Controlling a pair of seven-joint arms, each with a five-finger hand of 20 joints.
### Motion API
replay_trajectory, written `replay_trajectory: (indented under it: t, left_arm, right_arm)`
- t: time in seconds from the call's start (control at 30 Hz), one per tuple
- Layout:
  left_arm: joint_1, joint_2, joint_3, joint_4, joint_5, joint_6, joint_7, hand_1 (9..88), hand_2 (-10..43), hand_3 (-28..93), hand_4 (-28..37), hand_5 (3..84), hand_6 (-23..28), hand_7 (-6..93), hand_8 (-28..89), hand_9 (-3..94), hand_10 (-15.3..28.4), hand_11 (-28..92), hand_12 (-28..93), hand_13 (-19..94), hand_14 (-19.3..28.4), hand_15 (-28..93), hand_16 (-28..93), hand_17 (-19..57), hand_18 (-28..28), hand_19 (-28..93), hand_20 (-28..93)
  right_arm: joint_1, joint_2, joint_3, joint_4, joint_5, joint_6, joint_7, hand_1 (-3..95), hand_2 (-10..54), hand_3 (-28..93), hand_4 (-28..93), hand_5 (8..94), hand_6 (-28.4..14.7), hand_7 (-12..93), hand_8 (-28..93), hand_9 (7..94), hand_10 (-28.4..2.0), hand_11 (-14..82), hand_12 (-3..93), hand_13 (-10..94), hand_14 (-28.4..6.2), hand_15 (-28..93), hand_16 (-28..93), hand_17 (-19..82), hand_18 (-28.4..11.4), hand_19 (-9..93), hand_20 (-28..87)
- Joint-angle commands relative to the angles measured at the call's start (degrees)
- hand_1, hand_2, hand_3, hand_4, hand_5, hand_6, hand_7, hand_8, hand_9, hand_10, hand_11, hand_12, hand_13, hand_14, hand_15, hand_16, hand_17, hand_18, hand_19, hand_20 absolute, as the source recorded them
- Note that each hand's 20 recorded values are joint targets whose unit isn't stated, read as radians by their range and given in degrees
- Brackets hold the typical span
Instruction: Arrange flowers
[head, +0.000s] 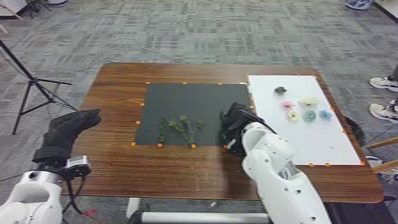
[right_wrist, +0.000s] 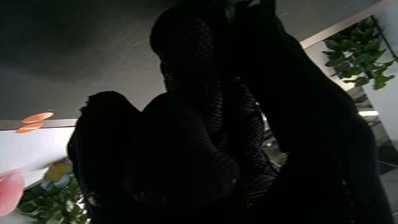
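Right hand (head: 236, 122) slants forward over the black mat (head: 197, 100); openness and hold, I cannot tell.

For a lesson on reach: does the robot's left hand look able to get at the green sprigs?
Probably yes: the left hand is by the table's left edge, and nothing stands between it and the sprigs on the dark sheet; the right hand is to their right.

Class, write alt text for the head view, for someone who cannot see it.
The robot's right hand is over the right edge of a black mat with green sprigs, on a brown table. Small, mostly pastel flowers lie on a white sheet to the right; the left hand is by the table's left edge.
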Motion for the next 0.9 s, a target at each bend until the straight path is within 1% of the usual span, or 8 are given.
replay_trajectory:
  t: [0.03, 0.27, 0.33, 0.47, 0.77, 0.8, 0.87, 0.9]
  left_arm:
    - [0.03, -0.19, 0.01, -0.08, 0.01, -0.72, 0.03, 29.9, -1.0, 67, -17.9, 53.9, 2.7, 17.3, -8, 53.5, 14.1, 21, 12, 41, 17.1, 20, -1, 7.6, 11.4, 5, 17]
    - [0.26, -0.30, -0.29, -0.19, 0.04, -0.73, -0.04, 30.0, -1.1, 67, -17.9, 53.8, 2.6, 17.3, -8, 53.2, 14.2, 21, 12, 41, 17.2, 20, -1, 7.5, 11.4, 5, 17]
    - [0.20, -0.38, -0.19, -0.20, 0.00, -0.53, 0.03, 30.0, -1.1, 67, -17.8, 53.8, 2.6, 17.3, -8, 53.1, 14.1, 21, 12, 41, 17.2, 20, -1, 7.5, 11.4, 5, 17]
    - [0.25, -0.45, -0.24, -0.23, 0.06, -0.68, 0.04, 30.0, -1.1, 67, -17.8, 53.8, 2.6, 17.3, -8, 53.2, 14.2, 21, 12, 41, 17.2, 20, -1, 7.5, 11.4, 5, 17]
    - [0.77, -0.50, -0.62, -0.51, -0.04, -0.43, 0.18, 29.9, -1.2, 67, -17.8, 53.8, 2.5, 17.5, -8, 53.1, 14.1, 21, 12, 41, 17.2, 20, -1, 7.4, 11.4, 5, 17]
    - [0.55, -0.46, -0.51, -0.38, -0.05, -0.57, 0.14, 30.0, -1.2, 67, -17.8, 53.8, 2.4, 17.5, -8, 53.1, 14.1, 21, 12, 41, 17.2, 20, -1, 7.4, 11.4, 5, 17]
    - [0.68, -0.59, -0.53, -0.48, -0.01, -0.50, 0.18, 29.9, -1.2, 67, -17.8, 53.7, 2.4, 17.6, -8, 53.1, 14.1, 21, 12, 41, 17.2, 20, -1, 7.4, 11.4, 5, 17]
    - [0.49, -0.51, -0.45, -0.40, 0.00, -0.64, 0.16, 29.9, -1.2, 67, -17.8, 53.7, 2.4, 17.6, -8, 53.1, 14.1, 21, 12, 41, 17.2, 20, -1, 7.4, 11.4, 5, 17]
  right_arm:
    - [0.10, -0.32, 0.28, 0.17, 0.07, 0.06, -0.29, 52.8, -9.5, 56, -9, 77.0, -3.1, 32, 28, 90.2, -13.3, 36.7, 32.1, 94, -1.2, 66, 29, 76, -8.1, 93, 55]
    - [0.03, -0.15, 0.45, -0.03, 0.39, 0.10, -0.44, 51.6, -9.5, 54, -8, 75.5, -3.1, 32, 28, 89.5, -13.5, 36.7, 32.0, 94, -1.6, 65, 29, 75, -8.0, 93, 55]
    - [0.00, -0.13, 0.39, -0.10, 0.40, -0.28, -0.44, 51.6, -9.5, 54, -8, 75.5, -3.2, 32, 27, 89.3, -13.6, 36.7, 31.9, 94, -1.6, 65, 30, 75, -8.0, 93, 55]
    - [-0.06, 0.27, 0.16, -0.26, 0.05, -0.60, -0.87, 51.8, -9.5, 53, -8, 75.2, -3.3, 32, 27, 89.0, -13.5, 36.7, 31.8, 94, -1.7, 64, 30, 75, -8.0, 93, 55]
    - [0.08, 2.34, -0.59, -2.42, 1.35, -1.97, -1.25, 50.9, -9.5, 52, -7, 74.1, -3.4, 31, 27, 87.6, -13.6, 37.0, 31.7, 94, -1.8, 63, 31, 74, -8.1, 93, 55]
    - [0.06, 2.35, -0.56, -2.62, 1.35, -1.78, -1.35, 50.8, -9.5, 52, -7, 74.0, -3.5, 31, 27, 87.5, -13.6, 37.0, 31.7, 94, -1.8, 63, 31, 74, -8.1, 93, 55]
    - [0.28, 2.35, -0.49, -3.12, 1.36, -2.46, -1.54, 50.7, -9.5, 52, -7, 73.9, -3.5, 31, 27, 87.4, -13.6, 37.0, 31.6, 94, -1.8, 63, 32, 74, -8.1, 93, 55]
    - [0.27, 2.61, -0.57, -3.46, 1.48, -2.17, -1.54, 50.5, -9.5, 52, -6, 73.8, -3.6, 31, 27, 87.4, -13.6, 37.0, 31.6, 94, -1.7, 63, 32, 74, -8.1, 93, 55]
